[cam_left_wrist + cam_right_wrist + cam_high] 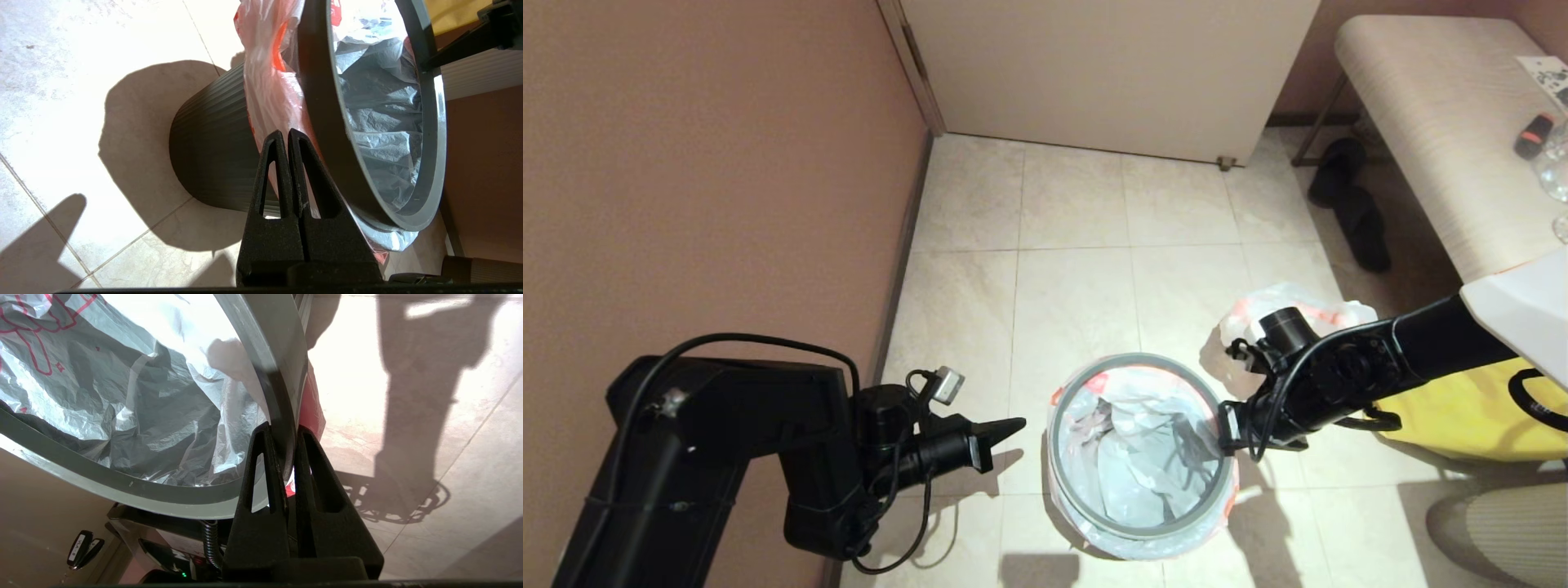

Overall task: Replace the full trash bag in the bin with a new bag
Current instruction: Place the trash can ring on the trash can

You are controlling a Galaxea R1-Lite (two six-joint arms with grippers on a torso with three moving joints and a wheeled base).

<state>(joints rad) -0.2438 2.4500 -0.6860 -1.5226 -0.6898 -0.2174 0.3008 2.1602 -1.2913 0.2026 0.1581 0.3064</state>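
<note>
The black ribbed bin [208,155] stands on the tiled floor. The new bag [1143,457] lines it, its orange-printed mouth folded over the outside [265,81]. The grey hoop rim [1135,361] lies round the bin's mouth over the bag. My right gripper [1227,429] is shut on the hoop rim [122,486] at the bin's right side, one finger inside and one outside [282,430]. My left gripper [1013,426] hangs shut and empty just left of the bin, its tips [284,132] close to the overhanging plastic. The full trash bag [1307,306] sits on the floor behind my right arm.
A brown wall runs close along the left. A yellow fabric bag [1462,416] lies at the right, beside a padded bench [1437,122]. Dark slippers [1347,204] lie under the bench. An open door [1111,73] stands beyond open tiles.
</note>
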